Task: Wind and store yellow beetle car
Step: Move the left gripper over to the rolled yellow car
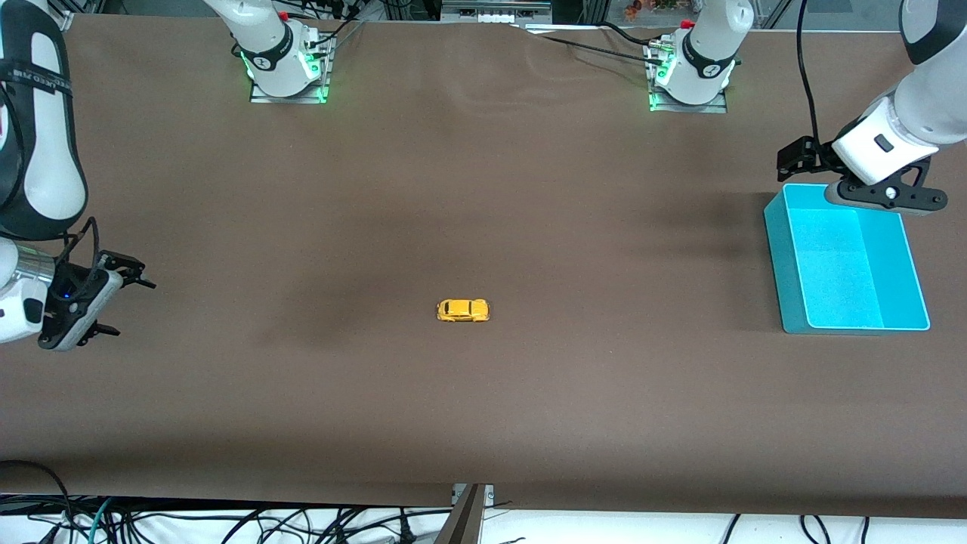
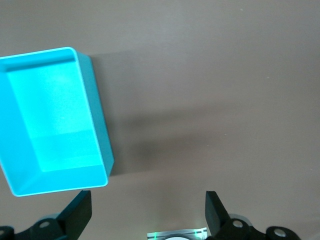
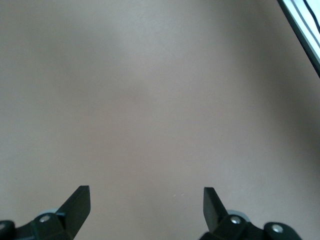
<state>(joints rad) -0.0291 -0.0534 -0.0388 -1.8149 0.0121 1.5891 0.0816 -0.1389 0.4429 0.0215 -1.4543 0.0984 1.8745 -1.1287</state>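
The yellow beetle car (image 1: 462, 310) sits on the brown table near the middle, on its wheels, lengthwise along the table. It shows in neither wrist view. The cyan bin (image 1: 780, 249) stands empty at the left arm's end of the table. My left gripper (image 1: 790, 162) is open and empty, up over the table just beside the bin's corner that lies farthest from the front camera; its wrist view shows the bin (image 2: 98, 117) beside the open left gripper (image 2: 147, 212). My right gripper (image 1: 125, 304) is open and empty over bare table at the right arm's end, as its wrist view shows (image 3: 146, 210).
The two arm bases (image 1: 287, 69) (image 1: 689, 74) stand along the table's edge farthest from the front camera. Cables (image 1: 227, 521) hang below the nearest edge. The table's edge (image 3: 304, 30) shows in the right wrist view. Brown cloth lies between the car and the bin.
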